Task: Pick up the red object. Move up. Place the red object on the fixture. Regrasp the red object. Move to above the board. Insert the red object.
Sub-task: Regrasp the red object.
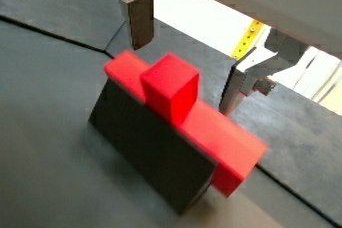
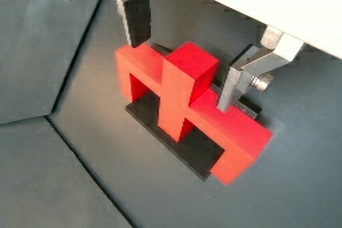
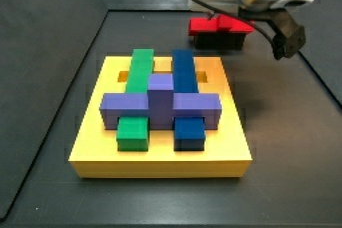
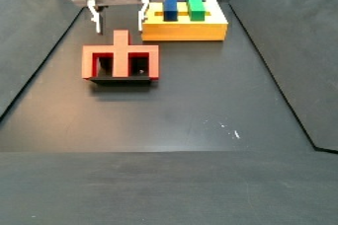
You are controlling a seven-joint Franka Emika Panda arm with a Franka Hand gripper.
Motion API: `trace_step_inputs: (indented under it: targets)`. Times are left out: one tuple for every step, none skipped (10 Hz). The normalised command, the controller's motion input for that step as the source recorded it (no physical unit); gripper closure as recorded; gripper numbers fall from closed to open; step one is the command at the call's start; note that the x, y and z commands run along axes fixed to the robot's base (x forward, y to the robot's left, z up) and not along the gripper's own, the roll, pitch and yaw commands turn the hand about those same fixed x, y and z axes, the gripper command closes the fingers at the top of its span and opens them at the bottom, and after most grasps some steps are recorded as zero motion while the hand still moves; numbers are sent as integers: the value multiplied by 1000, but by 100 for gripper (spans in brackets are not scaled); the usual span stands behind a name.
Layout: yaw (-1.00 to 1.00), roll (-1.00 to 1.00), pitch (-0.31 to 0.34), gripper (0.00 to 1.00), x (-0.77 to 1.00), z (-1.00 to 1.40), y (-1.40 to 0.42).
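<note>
a: where's the bright red bridge-shaped piece (image 2: pixel 181 97)?

b: resting on the small dark boxy fixture (image 4: pixel 122 77), well apart from the thick yellow slotted board (image 3: pixel 160 122) on the bench (image 4: pixel 199 111).

a: and the tool (image 2: pixel 181 47)?

b: just above the fixture, silver fingers (image 1: pixel 139 20) apart, holding nothing, one each side of the red piece's centre stub.

a: regrasp, then?

b: i'd say so. centre on the stub, come down at a slant, close squarely so it doesn't tilt off the fixture.

The gripper (image 2: pixel 187 54) has flat silver plates, dark pads, a white housing, black cables.
</note>
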Motion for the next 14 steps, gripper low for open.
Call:
trace_step_inputs:
  targets:
    - [0, 77, 0, 0, -17, -183, 3]
    - [0, 137, 54, 0, 0, -89, 17]
    - [-3, 180, 160, 0, 89, -103, 29]
    - [-63, 129, 123, 0, 69, -143, 71]
    - [-97, 117, 206, 0, 154, -11, 69]
    - [0, 14, 63, 0, 0, 0, 54]
    - [0, 23, 71, 0, 40, 0, 34]
    - [0, 0, 0, 0, 0, -169, 77]
    - [0, 0, 0, 0, 0, -149, 86]
    - [0, 0, -51, 0, -49, -189, 94]
    - [0, -83, -26, 0, 0, -29, 46]
    - [0, -191, -149, 0, -34, -3, 60]
    - [0, -160, -123, 0, -17, 0, 3]
    - [0, 0, 0, 0, 0, 0, 0]
